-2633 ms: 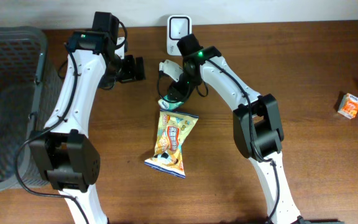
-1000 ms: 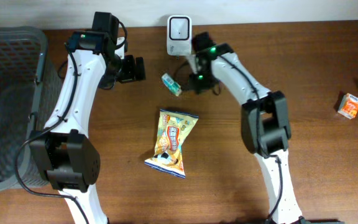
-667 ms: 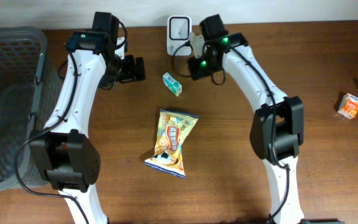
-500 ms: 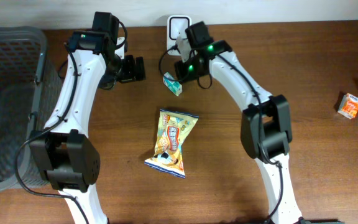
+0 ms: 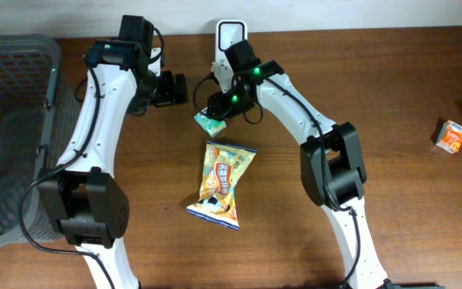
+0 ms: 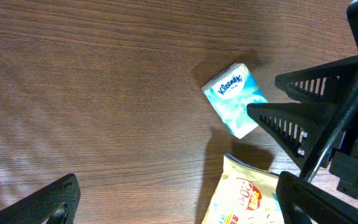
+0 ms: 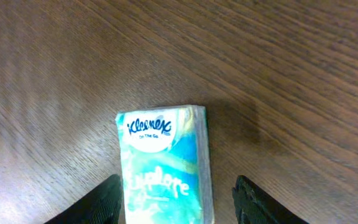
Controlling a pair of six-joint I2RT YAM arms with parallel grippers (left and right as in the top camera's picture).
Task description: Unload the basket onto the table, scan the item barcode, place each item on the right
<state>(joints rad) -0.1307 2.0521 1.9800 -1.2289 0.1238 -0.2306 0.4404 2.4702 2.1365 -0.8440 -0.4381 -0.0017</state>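
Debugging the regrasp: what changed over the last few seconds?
Right pincer swung back left from beside the scanner, opened, and now straddles the Kleenex pack, which shifted toward the chip bag. Left pincer, chip bag, basket unchanged.

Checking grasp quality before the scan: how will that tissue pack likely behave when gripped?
The tissue pack looks soft and film-wrapped, so it would probably squash and could slip. Lying flat on the table, it seems unlikely to roll or tip.
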